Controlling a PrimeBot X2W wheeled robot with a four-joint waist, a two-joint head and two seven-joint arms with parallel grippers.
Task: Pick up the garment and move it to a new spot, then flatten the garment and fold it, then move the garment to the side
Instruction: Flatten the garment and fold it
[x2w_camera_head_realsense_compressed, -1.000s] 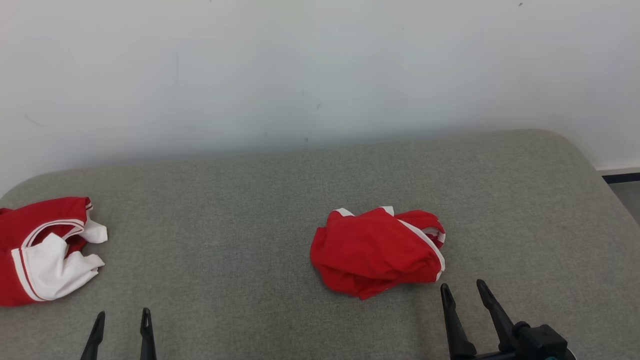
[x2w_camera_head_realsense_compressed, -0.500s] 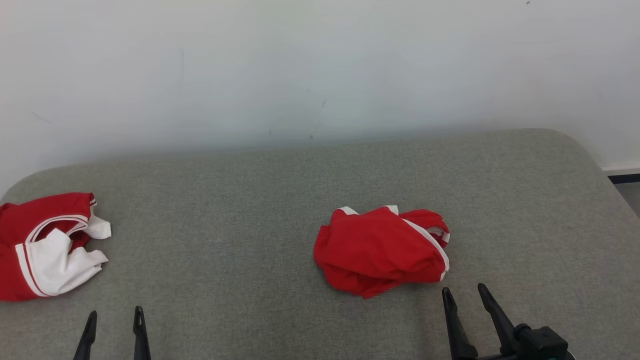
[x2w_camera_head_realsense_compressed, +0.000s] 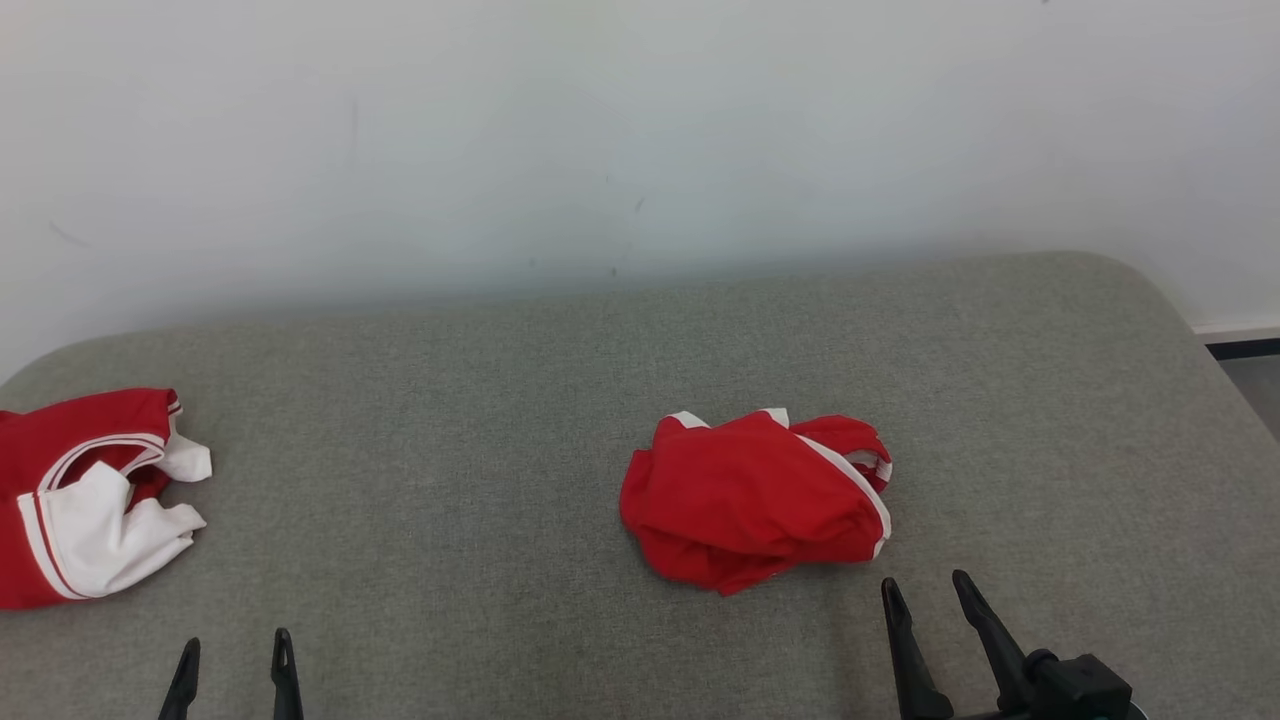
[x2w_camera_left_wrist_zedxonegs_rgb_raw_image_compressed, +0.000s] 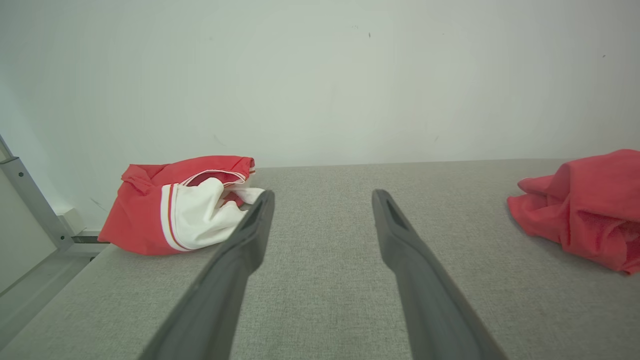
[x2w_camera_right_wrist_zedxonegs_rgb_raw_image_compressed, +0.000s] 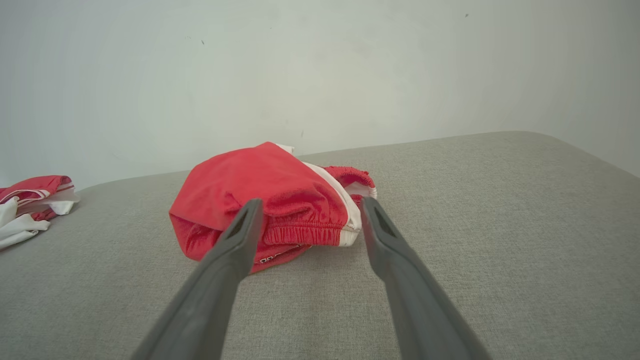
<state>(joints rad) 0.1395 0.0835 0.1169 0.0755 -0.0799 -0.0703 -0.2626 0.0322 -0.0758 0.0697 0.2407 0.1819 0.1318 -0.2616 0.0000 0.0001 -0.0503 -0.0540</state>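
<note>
Crumpled red shorts (x2w_camera_head_realsense_compressed: 755, 500) lie right of centre on grey surface (x2w_camera_head_realsense_compressed: 450, 400), toward near edge. Right gripper (x2w_camera_head_realsense_compressed: 923, 581) just short of them, jaws wide apart, empty. Left gripper (x2w_camera_head_realsense_compressed: 237, 641) likewise; red-and-white garment (x2w_camera_head_realsense_compressed: 85, 500) at left edge.

The right end effector (x2w_camera_right_wrist_zedxonegs_rgb_raw_image_compressed: 311, 201) gapes just short of the red garment (x2w_camera_right_wrist_zedxonegs_rgb_raw_image_compressed: 250, 185), apparently apart.

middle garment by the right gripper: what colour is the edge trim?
White trim on the red garment, clearest in the right wrist view.
</note>
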